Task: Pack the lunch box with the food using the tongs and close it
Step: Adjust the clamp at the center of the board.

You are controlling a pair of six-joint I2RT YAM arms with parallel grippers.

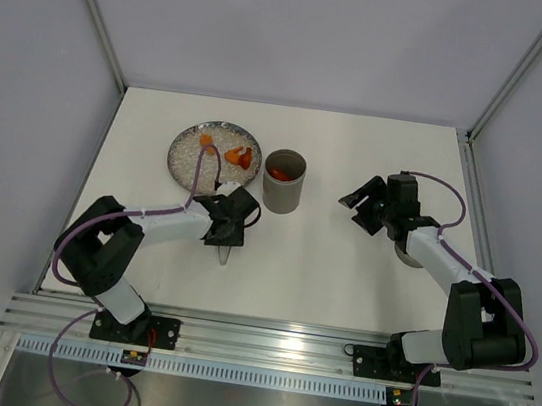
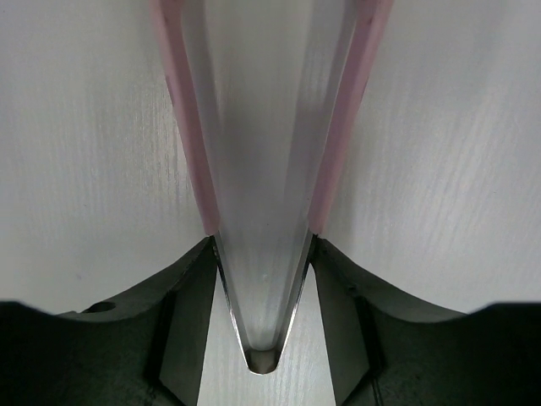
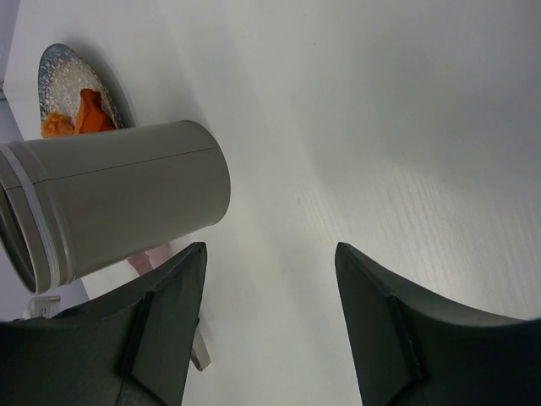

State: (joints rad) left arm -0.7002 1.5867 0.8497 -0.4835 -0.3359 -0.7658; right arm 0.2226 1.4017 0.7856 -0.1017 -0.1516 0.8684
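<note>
The grey lunch box (image 1: 282,189) stands upright right of the plate, with red-orange food (image 1: 277,173) inside it. More orange food (image 1: 242,157) lies on the speckled plate (image 1: 189,156). My left gripper (image 1: 227,221) sits just below the plate, its fingers (image 2: 190,313) pressing on both arms of the pale pink tongs (image 2: 179,118), which spread in a V with the joined end (image 1: 225,254) toward the arm's base. My right gripper (image 1: 362,200) hovers open and holds nothing, right of the lunch box (image 3: 127,203). The right wrist view also shows the plate (image 3: 55,68) and food (image 3: 89,114).
A small flat grey disc (image 1: 406,253) lies partly hidden under the right arm. White side walls enclose the table on the left, the back and the right. The arm bases stand on a metal rail at the near edge.
</note>
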